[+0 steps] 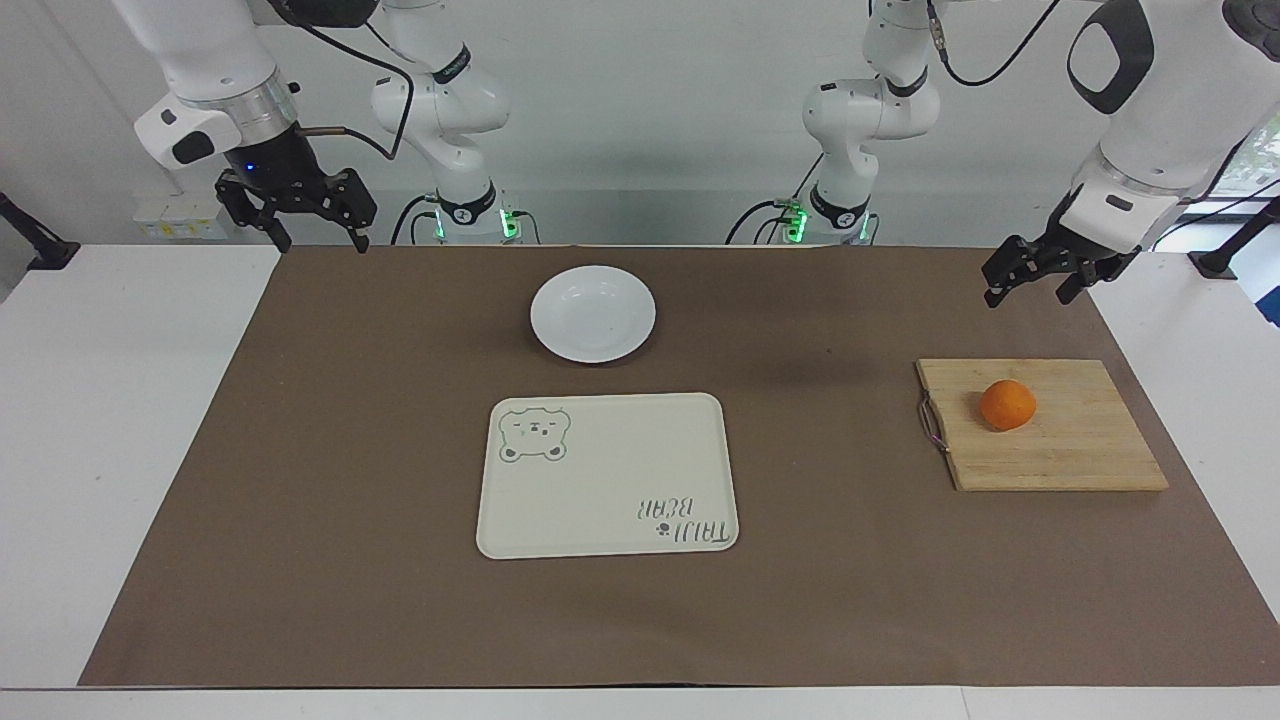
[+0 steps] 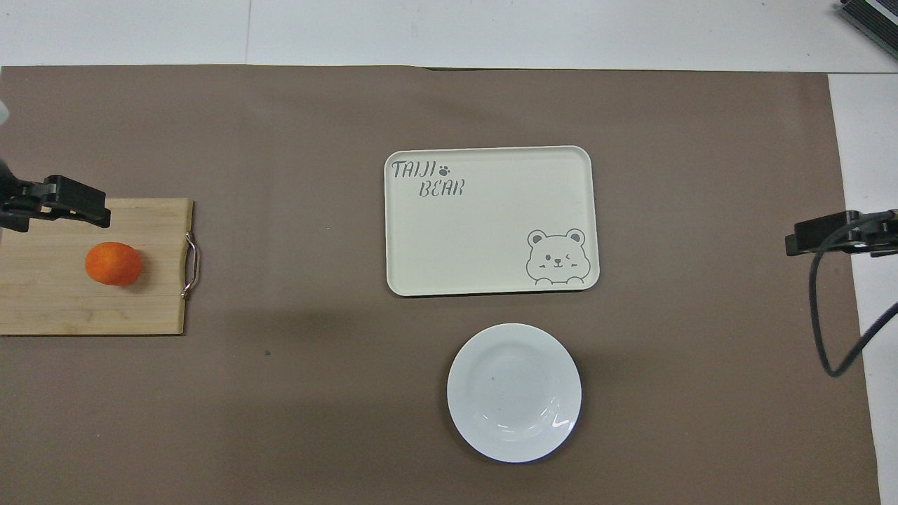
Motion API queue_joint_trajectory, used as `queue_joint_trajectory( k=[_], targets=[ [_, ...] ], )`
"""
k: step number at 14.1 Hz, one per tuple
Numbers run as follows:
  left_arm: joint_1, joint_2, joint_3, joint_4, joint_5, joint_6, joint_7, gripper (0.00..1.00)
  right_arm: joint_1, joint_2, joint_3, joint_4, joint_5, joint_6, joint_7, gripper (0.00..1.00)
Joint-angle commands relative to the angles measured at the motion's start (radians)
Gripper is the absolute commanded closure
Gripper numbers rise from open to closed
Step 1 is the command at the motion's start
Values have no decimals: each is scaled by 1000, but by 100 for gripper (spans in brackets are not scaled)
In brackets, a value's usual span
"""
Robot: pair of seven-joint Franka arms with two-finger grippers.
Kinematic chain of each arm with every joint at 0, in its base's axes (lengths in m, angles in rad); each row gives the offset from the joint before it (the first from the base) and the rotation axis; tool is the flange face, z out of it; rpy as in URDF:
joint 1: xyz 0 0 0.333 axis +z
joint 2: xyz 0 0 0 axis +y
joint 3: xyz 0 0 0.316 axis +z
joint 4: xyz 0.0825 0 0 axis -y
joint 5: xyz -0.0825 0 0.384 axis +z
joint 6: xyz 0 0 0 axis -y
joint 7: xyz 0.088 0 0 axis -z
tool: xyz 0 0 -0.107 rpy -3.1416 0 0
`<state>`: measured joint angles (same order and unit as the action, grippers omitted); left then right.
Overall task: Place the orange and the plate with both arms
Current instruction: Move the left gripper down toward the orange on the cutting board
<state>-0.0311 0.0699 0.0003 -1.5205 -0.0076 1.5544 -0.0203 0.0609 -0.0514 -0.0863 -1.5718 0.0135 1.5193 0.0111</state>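
While both arms hang raised at the two ends of the surface (image 1: 200, 500), nothing of the task looks begun: the orange (image 1: 1007, 405) rests on a wooden cutting board (image 1: 1060, 445) toward the left arm's end, and the plate (image 1: 593, 313) lies bare on the brown mat in the middle, nearer to the robots than the cream tray (image 1: 607, 474) with its bear drawing, just beside it without touching. That layout seems made for shared work, with each piece lying within the easier reach of one arm and the tray sitting between as the likely place to set them. Up in the air over the mat's edge near the board, the left tool (image 1: 1032, 280) holds nothing, its fingers spread wide. Over the mat's edge at the right arm's end, the right tool (image 1: 318, 233) hangs with its fingers spread wide and empty, well apart from the plate. A round fruit may roll when pinched, so a centred grip from above would suit it.
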Motion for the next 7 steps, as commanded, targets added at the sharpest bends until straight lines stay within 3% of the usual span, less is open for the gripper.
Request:
queue_joint_trajectory(
  k=[1, 7],
  targets=[
    [-6, -34, 4, -12, 5, 6, 14, 0, -9, 12, 3, 21, -4, -16, -16, 0],
    [2, -42, 4, -27, 0, 13, 17, 0, -9, 12, 3, 21, -4, -16, -16, 0]
  ],
)
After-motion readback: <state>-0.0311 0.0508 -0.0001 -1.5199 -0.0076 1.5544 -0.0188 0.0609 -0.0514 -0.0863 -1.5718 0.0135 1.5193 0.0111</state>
